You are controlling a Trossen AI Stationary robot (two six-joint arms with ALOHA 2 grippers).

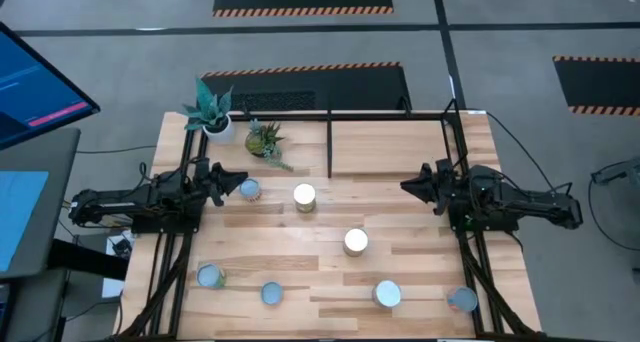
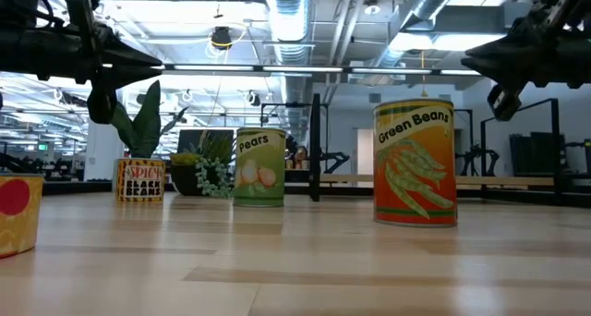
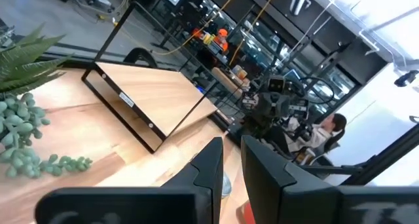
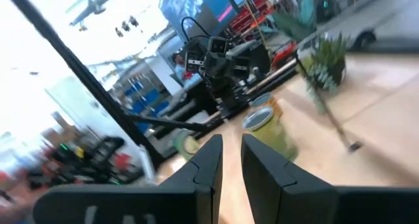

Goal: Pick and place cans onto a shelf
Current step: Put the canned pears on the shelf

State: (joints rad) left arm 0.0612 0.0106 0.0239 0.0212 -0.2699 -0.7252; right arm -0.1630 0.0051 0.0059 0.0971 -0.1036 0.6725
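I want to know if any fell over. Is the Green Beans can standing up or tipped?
Standing up. In the low view the Green Beans can sits flat on the table with its sides straight and its label upright.

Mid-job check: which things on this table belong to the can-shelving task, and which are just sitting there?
Job things:
- seven cans, all on the table
- shelf, nothing in it
- left gripper and right gripper, nothing held

Just lying about:
- two potted plants at the table's far-left corner
- monitor beside the table
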